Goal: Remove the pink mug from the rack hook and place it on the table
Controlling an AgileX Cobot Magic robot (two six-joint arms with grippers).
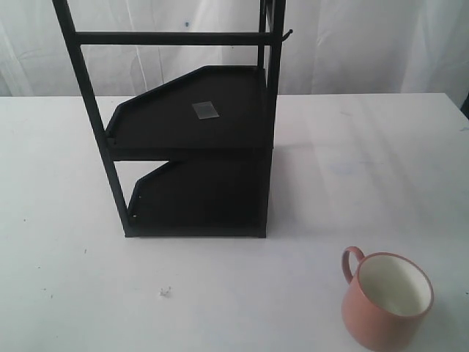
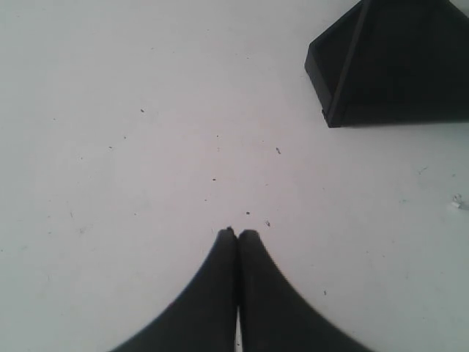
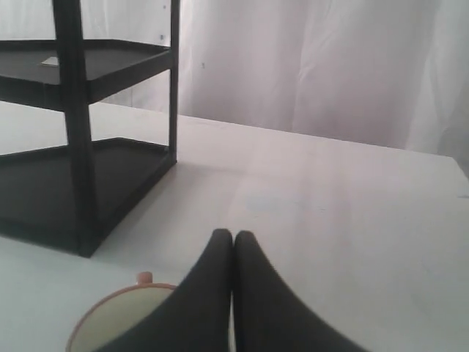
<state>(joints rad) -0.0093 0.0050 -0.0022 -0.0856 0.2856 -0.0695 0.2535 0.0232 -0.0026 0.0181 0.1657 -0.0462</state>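
You look done: the pink mug (image 1: 387, 301) stands on the table (image 1: 58, 279) at five o'clock from the rack (image 1: 198, 147), the rack hook (image 1: 287, 34) is bare, and the left gripper (image 2: 236, 233) and right gripper (image 3: 233, 235) are pressed together, empty

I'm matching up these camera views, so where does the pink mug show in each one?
Exterior view: the pink mug stands on the table, right of the rack.
Left wrist view: not in it.
Right wrist view: partly hidden behind the right gripper.
Shared landmark: the rack, in all three.
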